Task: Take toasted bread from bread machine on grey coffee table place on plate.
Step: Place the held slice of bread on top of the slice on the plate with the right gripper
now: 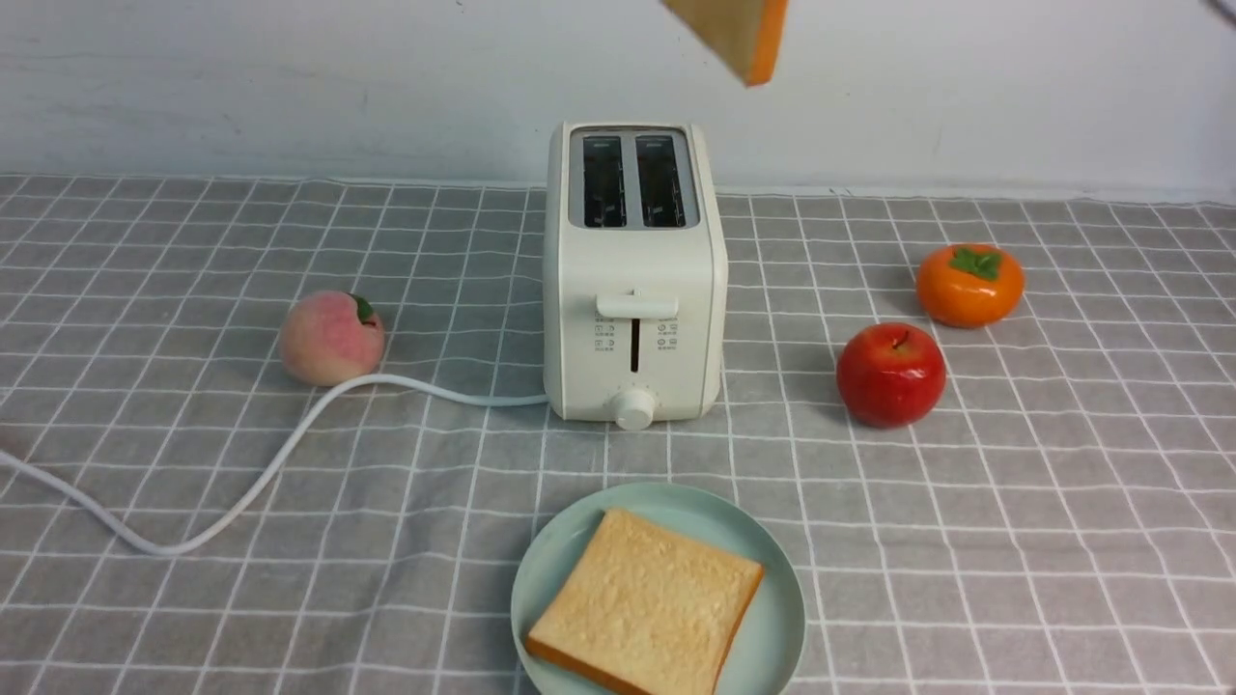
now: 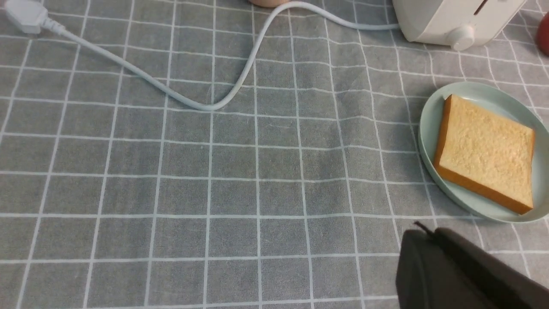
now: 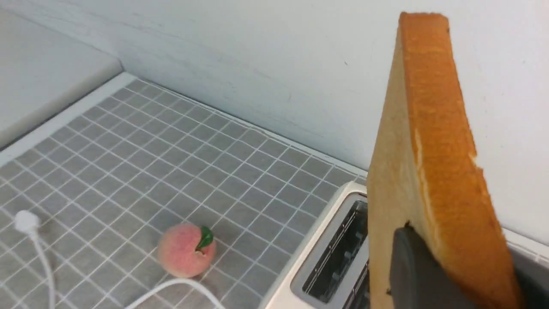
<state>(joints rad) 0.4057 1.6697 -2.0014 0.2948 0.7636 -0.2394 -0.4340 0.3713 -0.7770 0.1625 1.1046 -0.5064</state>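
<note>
The grey coffee table wears matt cloth. The bread machine looks like smooth satin plastic. The plate is smooth, faintly glossy. The toasted bread shows a rough, porous face.

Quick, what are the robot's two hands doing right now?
Left gripper: closed, holding nothing.
Right gripper: closed on a toast slice.

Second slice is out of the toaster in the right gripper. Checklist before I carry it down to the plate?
1. Grip: right gripper shut on the held slice: ok.
2. Clearance: held slice well above the toaster, both slots empty: ok.
3. Bare room on the plate: not ok; the first slice covers most of it, so stack.
4. Other arm: left gripper shut, high above the table, well away from the plate: ok.
5. Path: apple and persimmon sit right of the toaster, off the way: ok.
</note>
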